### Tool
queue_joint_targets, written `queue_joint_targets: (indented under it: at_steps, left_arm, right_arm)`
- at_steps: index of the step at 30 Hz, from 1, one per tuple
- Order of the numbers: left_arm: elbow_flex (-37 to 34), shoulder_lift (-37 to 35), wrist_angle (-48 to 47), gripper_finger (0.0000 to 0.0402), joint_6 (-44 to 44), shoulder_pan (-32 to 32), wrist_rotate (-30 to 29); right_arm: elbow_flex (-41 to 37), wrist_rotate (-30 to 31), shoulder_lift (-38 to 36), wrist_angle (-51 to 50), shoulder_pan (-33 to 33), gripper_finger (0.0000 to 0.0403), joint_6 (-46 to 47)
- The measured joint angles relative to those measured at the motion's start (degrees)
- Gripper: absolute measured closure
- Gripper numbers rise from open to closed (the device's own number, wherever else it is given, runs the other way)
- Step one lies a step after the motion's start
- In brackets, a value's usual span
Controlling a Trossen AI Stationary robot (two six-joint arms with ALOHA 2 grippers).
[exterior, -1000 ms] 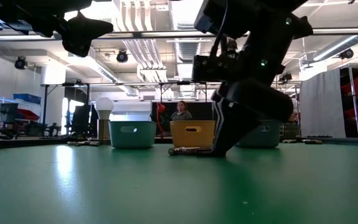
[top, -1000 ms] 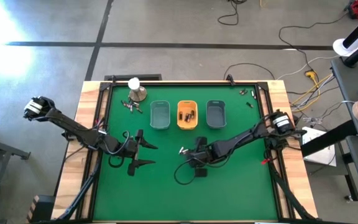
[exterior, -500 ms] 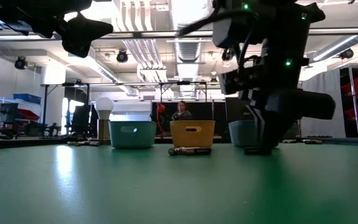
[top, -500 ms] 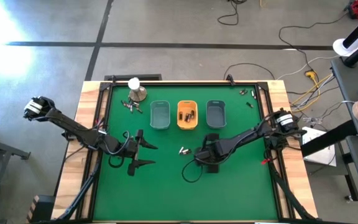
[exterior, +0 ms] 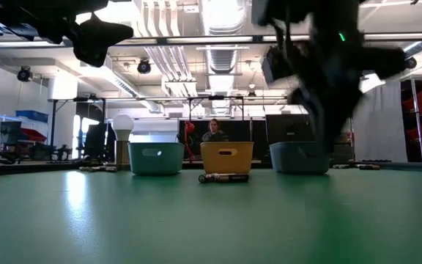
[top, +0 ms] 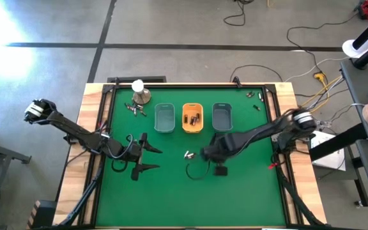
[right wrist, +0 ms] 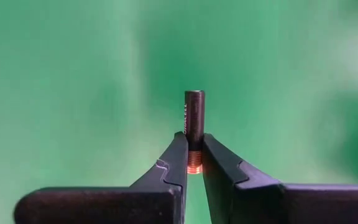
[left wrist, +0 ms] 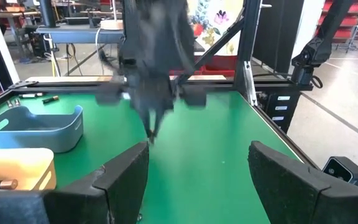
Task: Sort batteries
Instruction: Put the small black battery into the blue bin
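Only R wrist cam shows right gripper (right wrist: 193,155) pinching battery (right wrist: 194,124).

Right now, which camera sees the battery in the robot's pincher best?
The right wrist view: the battery stands pinched between the right gripper fingers. The high view shows only that arm over the table; the low and left wrist views blur it.

Right pincer (exterior: 328,110) a motion-blurred dark smear in low view; battery's (right wrist: 194,121) coppery end visible between fingers in right wrist view.

Green table (top: 248,191), orange tray (top: 192,118), dark battery (right wrist: 194,118) with coppery end.
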Motion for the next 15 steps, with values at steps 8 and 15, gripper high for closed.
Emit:
queue_joint_targets:
  at_steps: [8, 15]
  left_arm:
    - [0.0, -0.04, -0.02, 0.0149, 0.42, -0.02, 0.02]
    - [0.0, -0.15, 0.03, 0.0149, 0.25, -0.01, 0.02]
  right_arm:
    - [1.04, 8.77, -10.25, -1.56, -9.79, 0.0378, -3.36]
    - [0.76, 9.71, -10.7, -3.21, -22.35, 0.0378, -10.99]
